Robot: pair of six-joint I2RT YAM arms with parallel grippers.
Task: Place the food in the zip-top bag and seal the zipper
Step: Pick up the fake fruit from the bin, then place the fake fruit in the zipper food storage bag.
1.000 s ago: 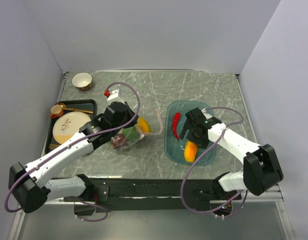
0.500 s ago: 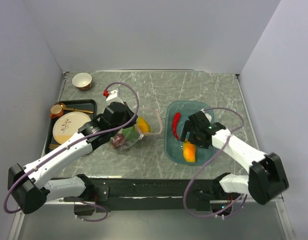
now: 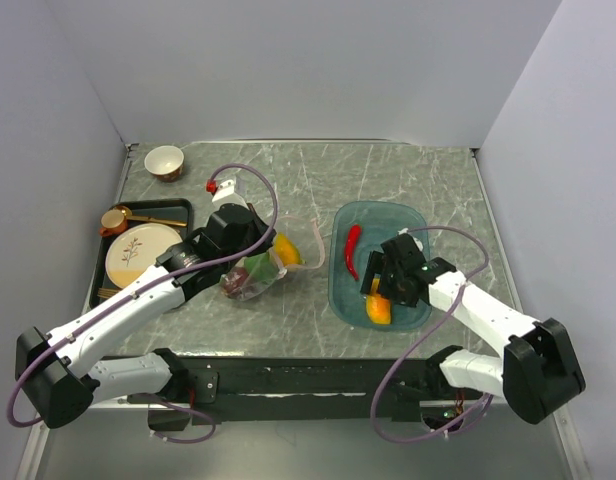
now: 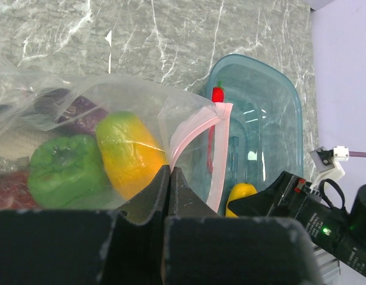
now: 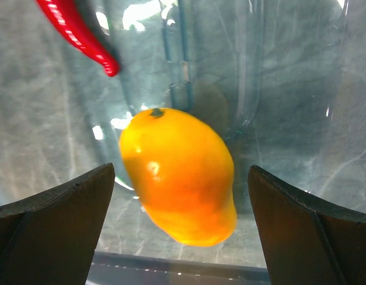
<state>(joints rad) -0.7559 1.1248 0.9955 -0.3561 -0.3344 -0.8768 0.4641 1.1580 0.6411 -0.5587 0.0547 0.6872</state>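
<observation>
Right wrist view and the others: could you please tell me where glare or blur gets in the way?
Right wrist: white glare patches on the tray around the mango; fingers dark and soft-edged. Left wrist: sheen on the bag hazes the food; near fingers blurred. Top: even light, sharp.

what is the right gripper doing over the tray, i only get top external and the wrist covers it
Observer: In the right wrist view the right gripper is open. It has one finger on each side of the loose mango, with a gap on both sides.
Operator: ok and is left actually gripping the bag
Observer: Yes. The left wrist view shows the left gripper shut on the clear film of the zip-top bag, right by the zipper.
Operator: what can you make out inside it
Observer: Through the film, a green pepper is pressed against the bagged mango, and the purple eggplant lies behind them.
</observation>
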